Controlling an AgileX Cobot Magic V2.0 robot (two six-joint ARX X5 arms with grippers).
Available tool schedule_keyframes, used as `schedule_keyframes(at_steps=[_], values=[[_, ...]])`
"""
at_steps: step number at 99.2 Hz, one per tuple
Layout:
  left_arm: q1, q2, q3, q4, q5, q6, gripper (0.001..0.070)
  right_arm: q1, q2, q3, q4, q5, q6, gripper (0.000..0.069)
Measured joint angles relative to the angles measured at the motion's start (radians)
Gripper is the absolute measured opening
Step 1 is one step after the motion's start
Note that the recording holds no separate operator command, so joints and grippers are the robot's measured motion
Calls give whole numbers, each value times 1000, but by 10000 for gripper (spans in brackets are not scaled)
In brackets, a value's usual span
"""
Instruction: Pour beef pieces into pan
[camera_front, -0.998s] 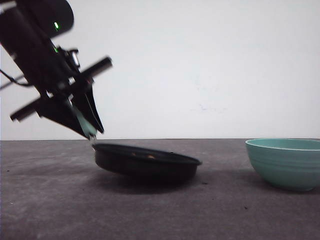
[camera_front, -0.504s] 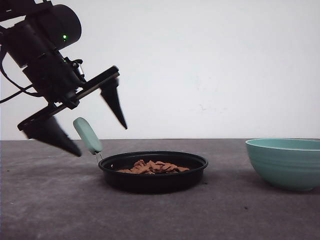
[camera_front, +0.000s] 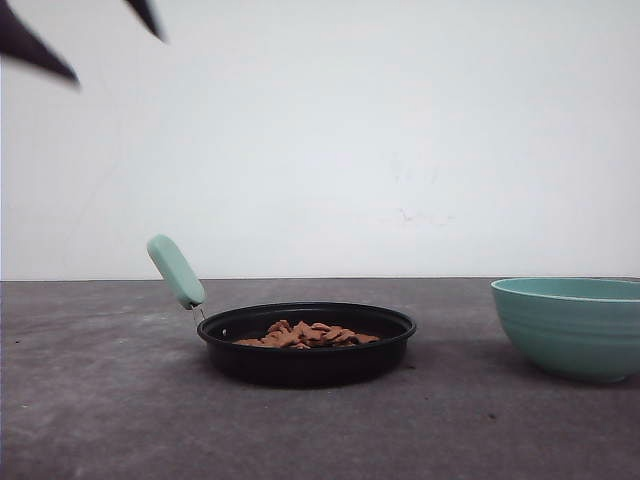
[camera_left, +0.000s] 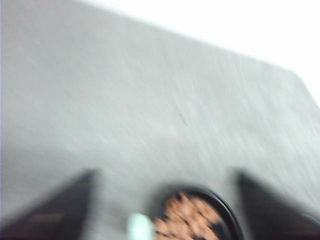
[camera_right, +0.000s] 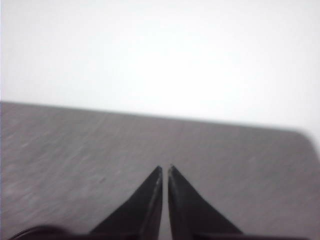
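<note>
The frying pan (camera_front: 306, 343) sat flat on the dark grey bench (camera_front: 100, 400), a bit left of centre in the front view, nothing touching it. It was shallow, round & black, w/ a short mint-green handle (camera_front: 176, 271) on a thin metal stem, angled up and to the left off the rim. The beef pieces (camera_front: 306, 334) lay inside as a low reddish-brown pile, below the rim line — none visible on the bench around it.

Left pincer (camera_front: 82, 40) was high in the front view's upper-left corner, well above and clear of the pan; two dark pointed fingertips (camera_front: 35, 55) showed there, wide apart, holding nothing. In the left wrist view the same pincer (camera_left: 165, 210) looked down w/ its fingers spread to either side of the picture, the pan (camera_left: 227, 220) and beef pieces (camera_left: 187, 220) blurred between them far below, the pale handle (camera_left: 140, 227) beside. That frame was heavily motion-blurred.

Right pincer (camera_right: 165, 170) in its wrist view had both black fingertips pressed together, only a hairline seam between them — nothing gripped, grey bench (camera_right: 60, 160) beyond.

A teal ribbed bowl (camera_front: 570, 326) stood upright on the bench at the right edge of the front view, well apart from the pan; its contents couldn't be told from this low angle.
</note>
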Motion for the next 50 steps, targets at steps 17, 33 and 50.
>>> schedule_keyframes(at_steps=[17, 33, 50], values=[[0, -227, 0, -16, -87, 69, 39, 5, -73, -55, 83, 43, -88, 17], [0, -338, 13, -133, -154, 118, 18, 5, -225, -166, 101, 47, -128, 14], [0, -314, 13, -260, -236, 124, 18, 5, -309, -211, -5, 45, -136, 14]])
